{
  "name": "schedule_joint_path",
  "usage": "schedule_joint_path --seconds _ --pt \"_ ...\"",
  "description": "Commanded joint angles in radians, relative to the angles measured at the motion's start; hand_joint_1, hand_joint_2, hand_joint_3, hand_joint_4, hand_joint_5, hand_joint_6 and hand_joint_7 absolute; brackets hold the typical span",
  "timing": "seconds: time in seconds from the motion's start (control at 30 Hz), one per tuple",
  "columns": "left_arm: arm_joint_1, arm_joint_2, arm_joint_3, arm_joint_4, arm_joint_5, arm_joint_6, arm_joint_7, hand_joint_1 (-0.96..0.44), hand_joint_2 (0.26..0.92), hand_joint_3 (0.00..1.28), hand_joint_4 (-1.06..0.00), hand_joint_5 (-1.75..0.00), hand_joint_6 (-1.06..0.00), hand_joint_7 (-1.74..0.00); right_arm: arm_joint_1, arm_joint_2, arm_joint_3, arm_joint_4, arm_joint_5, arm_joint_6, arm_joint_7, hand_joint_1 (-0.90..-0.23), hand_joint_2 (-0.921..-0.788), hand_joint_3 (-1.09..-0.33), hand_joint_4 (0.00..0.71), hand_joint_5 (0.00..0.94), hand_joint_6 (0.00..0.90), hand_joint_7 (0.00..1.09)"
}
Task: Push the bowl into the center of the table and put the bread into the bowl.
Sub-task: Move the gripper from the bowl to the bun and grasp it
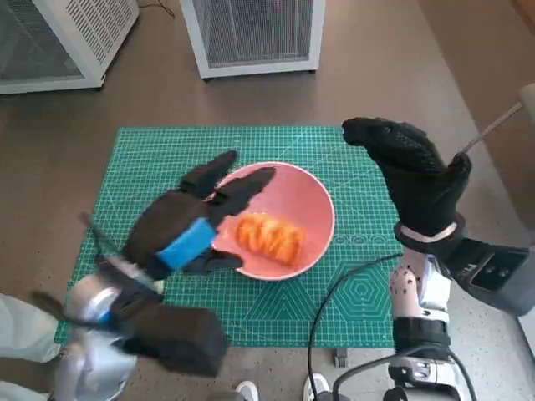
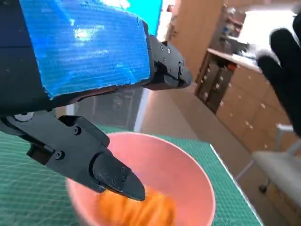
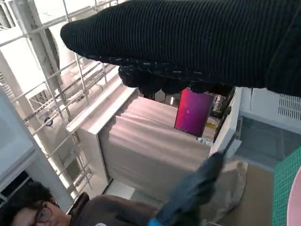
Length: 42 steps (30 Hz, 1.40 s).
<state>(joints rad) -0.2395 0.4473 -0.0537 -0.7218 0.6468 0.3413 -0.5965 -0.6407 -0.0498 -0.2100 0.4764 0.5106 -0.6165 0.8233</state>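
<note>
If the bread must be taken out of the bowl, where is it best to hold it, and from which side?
Probably from above, across its narrow middle. The bread lies flat and long inside the bowl, whose raised wall blocks a sideways approach. The left hand already hovers over the bowl, open, so it seems the nearer one.

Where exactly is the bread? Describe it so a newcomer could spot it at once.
Start from the green cutting mat covering the table, then find the pink bowl near its middle. The bread lies inside that bowl, beside the left hand whose fingers reach over the rim. It is the only orange, ridged thing there.
</note>
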Motion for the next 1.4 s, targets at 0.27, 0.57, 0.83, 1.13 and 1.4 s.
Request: schedule_joint_path --seconds 0.27,0.57,0.83,1.13,1.4 --pt "0.188 0.117 0.325 -0.268 -0.103 0.169 -0.163 -0.36 0.742 0.00 -0.09 0.00 -0.26 0.00 0.040 0.007 0.007 -0.021 0.002 0.021 -0.018 -0.574 -0.921 -0.612 0.241 0.000 0.326 0.01" --pt "0.307 0.138 0.460 -0.325 -0.119 0.217 -0.252 -0.30 0.709 0.00 -0.08 0.00 -0.27 0.00 0.044 0.010 0.013 -0.031 0.001 0.028 -0.029 -0.572 -0.921 -0.609 0.238 0.000 0.325 0.00" --pt "0.389 0.125 0.481 -0.325 -0.088 0.194 -0.312 -0.24 0.688 0.00 -0.10 -0.01 -0.29 -0.01 0.044 0.010 0.015 -0.027 0.003 0.032 -0.029 -0.570 -0.921 -0.608 0.239 0.001 0.325 0.00" --pt "0.444 0.121 0.443 -0.325 -0.040 0.230 -0.327 -0.24 0.691 0.00 -0.11 -0.01 -0.29 -0.01 0.041 0.007 0.014 -0.017 0.003 0.035 -0.026 -0.567 -0.921 -0.609 0.239 0.000 0.326 0.00" --pt "0.469 0.117 0.315 -0.300 0.079 0.287 -0.273 -0.26 0.698 0.00 -0.13 -0.01 -0.29 -0.01 0.041 0.003 0.015 -0.025 0.010 0.052 -0.020 -0.590 -0.921 -0.610 0.235 0.000 0.327 0.00"
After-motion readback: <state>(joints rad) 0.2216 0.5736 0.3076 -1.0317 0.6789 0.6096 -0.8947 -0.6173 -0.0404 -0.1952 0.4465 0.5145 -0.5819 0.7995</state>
